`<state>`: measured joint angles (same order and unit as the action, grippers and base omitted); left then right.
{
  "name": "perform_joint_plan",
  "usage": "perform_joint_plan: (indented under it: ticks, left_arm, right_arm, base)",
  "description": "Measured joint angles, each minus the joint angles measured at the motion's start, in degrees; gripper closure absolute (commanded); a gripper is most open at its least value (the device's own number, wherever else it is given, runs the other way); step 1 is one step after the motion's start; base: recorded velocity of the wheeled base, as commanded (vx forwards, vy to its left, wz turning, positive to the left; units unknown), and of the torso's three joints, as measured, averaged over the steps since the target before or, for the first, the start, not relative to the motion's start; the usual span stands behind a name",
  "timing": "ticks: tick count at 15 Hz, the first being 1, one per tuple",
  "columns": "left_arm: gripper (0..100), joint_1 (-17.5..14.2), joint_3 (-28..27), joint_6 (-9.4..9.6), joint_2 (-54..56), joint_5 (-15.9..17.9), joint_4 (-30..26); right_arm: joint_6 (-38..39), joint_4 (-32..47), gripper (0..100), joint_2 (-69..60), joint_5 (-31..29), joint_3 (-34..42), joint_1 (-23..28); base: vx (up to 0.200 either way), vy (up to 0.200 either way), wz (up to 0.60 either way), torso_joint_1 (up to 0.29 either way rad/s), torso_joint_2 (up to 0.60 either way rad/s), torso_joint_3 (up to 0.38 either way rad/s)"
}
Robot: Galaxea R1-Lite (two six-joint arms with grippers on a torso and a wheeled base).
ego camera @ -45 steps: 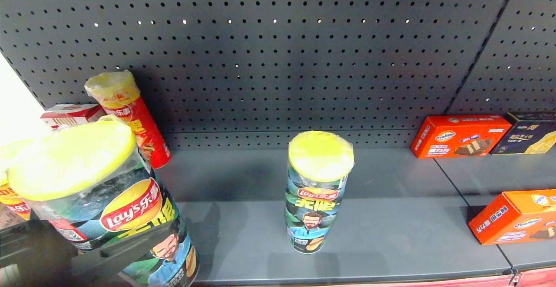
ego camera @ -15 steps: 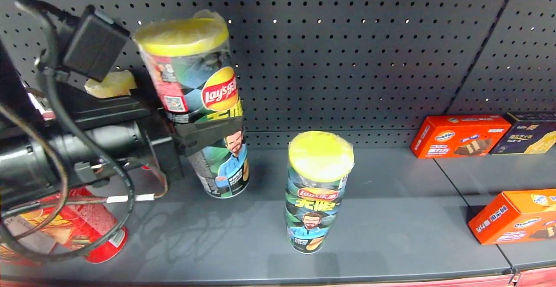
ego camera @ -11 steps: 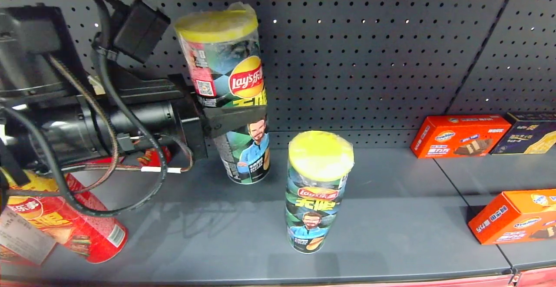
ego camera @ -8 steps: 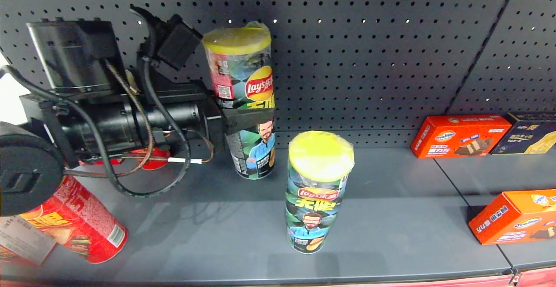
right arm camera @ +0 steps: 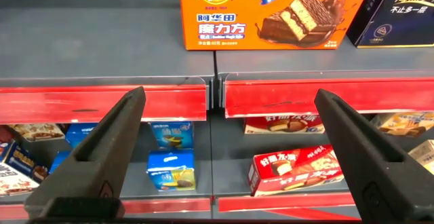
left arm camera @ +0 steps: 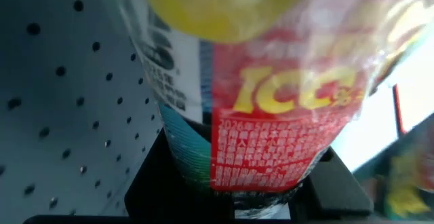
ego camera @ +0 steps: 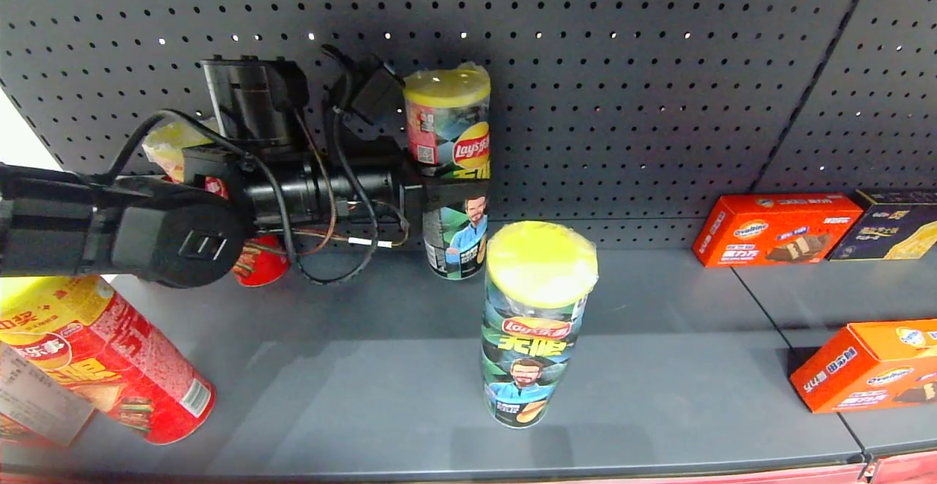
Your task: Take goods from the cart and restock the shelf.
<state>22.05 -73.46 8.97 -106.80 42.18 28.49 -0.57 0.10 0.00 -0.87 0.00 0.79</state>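
Orange box (ego camera: 774, 228) at back right, dark box (ego camera: 893, 226) beside it, second orange box (ego camera: 867, 363) nearer, tilted red can (ego camera: 110, 367) at left.

Dark grey perforated back wall (ego camera: 659, 88)

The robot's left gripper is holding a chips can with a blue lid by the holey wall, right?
No, the lid is yellow, not blue; the head view shows it. The left gripper holds that chips can by the holey wall.
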Motion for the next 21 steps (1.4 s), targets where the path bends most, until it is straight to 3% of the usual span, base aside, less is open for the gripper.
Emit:
perform_joint_plan:
  ticks: [1, 4, 12, 20, 21]
  left_arm:
    - [100, 0.1, -1.0, 1.54, -1.5, 0.5, 0.0]
    - [100, 0.2, -2.5, 2.68, -4.6, 0.7, 0.1]
    - [100, 0.6, -5.8, 2.84, -9.7, 0.5, 2.1]
    - [100, 1.4, -2.5, 2.9, -10.9, 0.4, 5.6]
    - [0, 1.5, -1.3, 2.9, -10.9, 0.4, 6.8]
  right_arm:
    - [0.0, 0.0, 0, 0.0, 0.0, 0.0, 0.0]
    - [0.0, 0.0, 0, 0.0, 0.0, 0.0, 0.0]
    - [0.0, 0.0, 0, 0.0, 0.0, 0.0, 0.0]
    - [0.0, 0.0, 0, 0.0, 0.0, 0.0, 0.0]
    - [0.0, 0.0, 0, 0.0, 0.0, 0.0, 0.0]
  base:
    - [0.0, 0.0, 0.0, 0.0, 0.0, 0.0]
    - [0.0, 0.0, 0.0, 0.0, 0.0, 0.0]
    - [0.0, 0.0, 0.0, 0.0, 0.0, 0.0]
    - [0.0, 0.0, 0.0, 0.0, 0.0, 0.0]
    - [0.0, 0.0, 0.0, 0.0, 0.0, 0.0]
